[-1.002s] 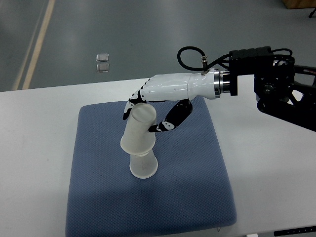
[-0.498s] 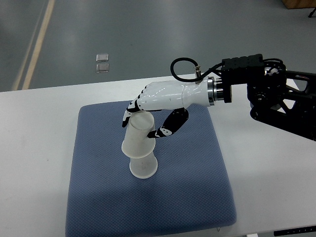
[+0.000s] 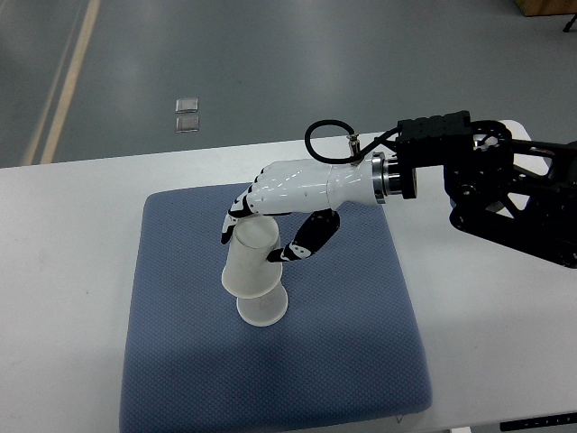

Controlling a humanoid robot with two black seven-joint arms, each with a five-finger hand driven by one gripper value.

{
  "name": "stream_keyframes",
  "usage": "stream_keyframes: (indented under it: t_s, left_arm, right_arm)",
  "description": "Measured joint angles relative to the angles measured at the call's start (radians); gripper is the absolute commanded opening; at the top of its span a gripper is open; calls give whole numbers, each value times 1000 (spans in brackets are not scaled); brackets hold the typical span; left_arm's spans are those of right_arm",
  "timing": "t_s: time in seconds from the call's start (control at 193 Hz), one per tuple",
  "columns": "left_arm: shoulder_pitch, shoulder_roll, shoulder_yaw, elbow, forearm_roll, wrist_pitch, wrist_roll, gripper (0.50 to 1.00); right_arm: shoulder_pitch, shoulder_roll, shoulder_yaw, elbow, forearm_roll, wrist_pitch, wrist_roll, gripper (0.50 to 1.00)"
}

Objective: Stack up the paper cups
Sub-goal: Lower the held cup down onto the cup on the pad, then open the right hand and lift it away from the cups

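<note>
I've got the right hand (image 3: 270,233) clenched around the upper cup (image 3: 251,262), which has sunk and straightened over the bottom cup (image 3: 262,307) mid-mat (image 3: 361,361) since a second ago; nearly nested, though seating's hard to judge.

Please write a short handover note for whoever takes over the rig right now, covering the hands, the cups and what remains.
Right hand: fingers closed on the upper cup, thumb on its near side.
Left hand: not in view.
Cups: both upside down on the blue mat; the upper cup sits over the lower cup, slightly tilted, the lower cup's rim showing beneath.
Done: upper cup placed over the lower one.
Left: seat it squarely if needed, release, and withdraw the hand.
</note>
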Motion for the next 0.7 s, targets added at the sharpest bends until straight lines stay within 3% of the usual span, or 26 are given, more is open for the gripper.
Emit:
stream_keyframes:
  t_s: [0.197, 0.55, 0.701]
  left_arm:
    - [0, 0, 0, 0, 0, 0, 0, 1000]
    - [0, 0, 0, 0, 0, 0, 0, 1000]
    - [0, 0, 0, 0, 0, 0, 0, 1000]
  right_arm:
    - [-15, 1, 0, -1, -35, -3, 0, 662]
    - [-26, 2, 0, -1, -46, -2, 0, 844]
    - [-28, 2, 0, -1, -46, 4, 0, 854]
